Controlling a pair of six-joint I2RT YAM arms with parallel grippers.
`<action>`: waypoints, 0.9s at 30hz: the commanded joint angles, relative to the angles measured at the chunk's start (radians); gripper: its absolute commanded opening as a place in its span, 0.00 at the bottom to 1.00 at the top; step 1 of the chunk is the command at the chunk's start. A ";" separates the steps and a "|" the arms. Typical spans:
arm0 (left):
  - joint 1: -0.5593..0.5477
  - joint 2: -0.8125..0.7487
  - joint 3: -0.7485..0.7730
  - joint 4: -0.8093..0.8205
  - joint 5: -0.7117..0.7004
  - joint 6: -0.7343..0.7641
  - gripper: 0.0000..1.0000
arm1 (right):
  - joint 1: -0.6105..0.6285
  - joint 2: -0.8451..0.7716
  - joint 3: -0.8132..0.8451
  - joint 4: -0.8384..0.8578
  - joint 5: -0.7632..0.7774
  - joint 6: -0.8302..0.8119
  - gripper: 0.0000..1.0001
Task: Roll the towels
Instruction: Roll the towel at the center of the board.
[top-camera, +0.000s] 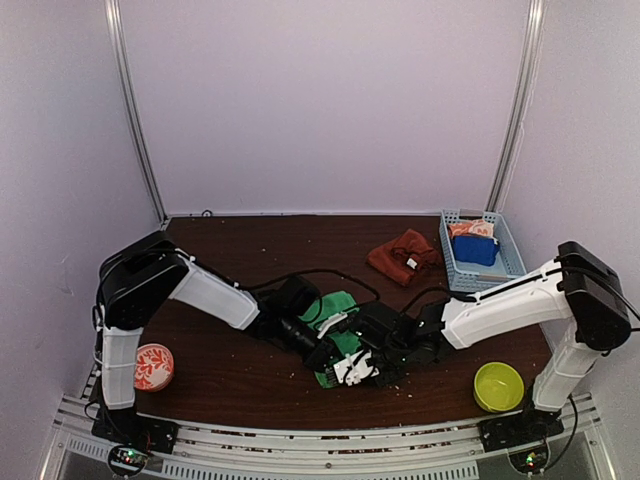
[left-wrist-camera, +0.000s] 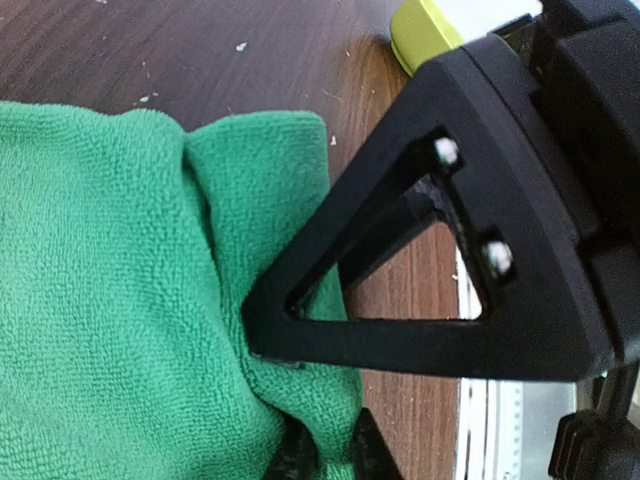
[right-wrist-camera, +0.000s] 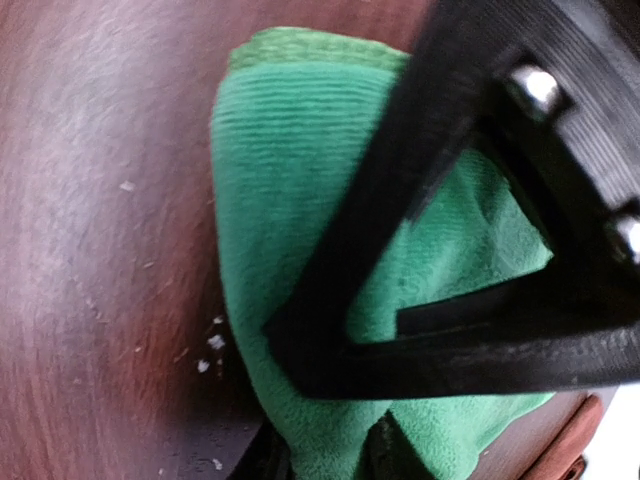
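The green towel (top-camera: 338, 304) lies bunched at the middle of the surface (top-camera: 240, 250), toward the near edge, with both arms meeting over it. The left claw (left-wrist-camera: 330, 457) is clenched on a fold of it. The right claw (right-wrist-camera: 328, 452) grasps it too, with cloth pinched between its tips. The rust-red towel (top-camera: 402, 256) sits crumpled far right, just beside a blue basket (top-camera: 508, 262).

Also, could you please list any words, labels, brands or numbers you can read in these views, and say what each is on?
No text is readable in any view.
The white tag on the rust-red towel: too small to read.
The orange-and-white item in the pale blue basket: any print is too small to read.
The green towel: no lettering shows.
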 joint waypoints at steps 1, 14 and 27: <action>-0.008 -0.033 -0.049 -0.155 -0.113 0.038 0.22 | 0.004 0.059 0.011 -0.104 -0.038 -0.012 0.10; 0.037 -0.603 -0.202 -0.332 -0.764 0.025 0.58 | -0.025 0.209 0.318 -0.619 -0.460 0.081 0.00; -0.315 -0.956 -0.190 -0.324 -0.968 0.320 0.60 | -0.214 0.729 0.822 -1.002 -0.663 0.073 0.00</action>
